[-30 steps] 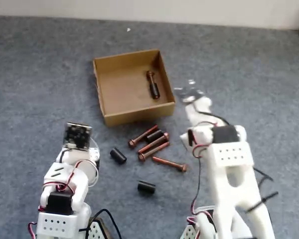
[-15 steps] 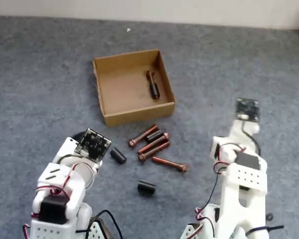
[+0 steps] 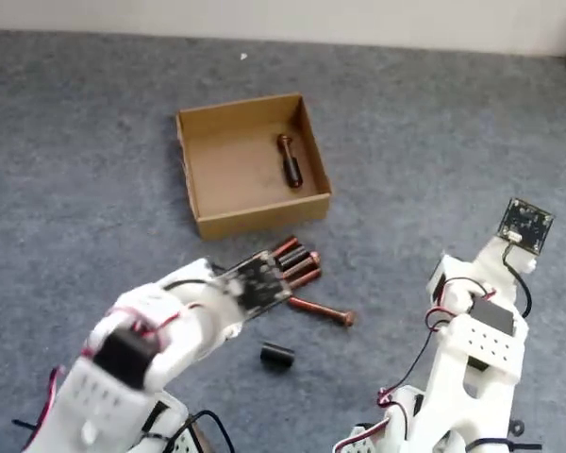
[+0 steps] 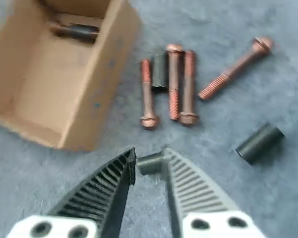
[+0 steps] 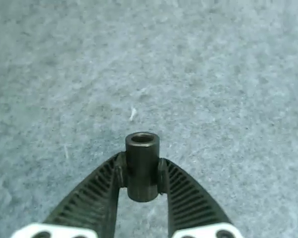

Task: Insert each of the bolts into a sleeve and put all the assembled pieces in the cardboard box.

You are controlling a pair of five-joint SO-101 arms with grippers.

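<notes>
This looks like a small robotics test bench in a lab or hobby workroom. A grey felt-like carpet surface (image 3: 75, 142) fills the high view up to a pale wall strip (image 3: 283, 14) along the top edge. Two white plastic robot arms (image 3: 472, 359) with exposed red and black wiring (image 3: 432, 326) rise from the lower corners. At centre lie loose copper-coloured threaded bolts (image 3: 321, 310), a short black cylindrical sleeve (image 3: 276, 356) and an open brown cardboard box (image 3: 259, 215).

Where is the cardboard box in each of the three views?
High view: the cardboard box sits near the top centre, behind the row of bolts.
Left wrist view: the box lies beyond the left gripper, beside the same bolts.
Right wrist view: the right gripper holds a sleeve over grey carpet.
Shared landmark: those bolts beside the box.
</notes>
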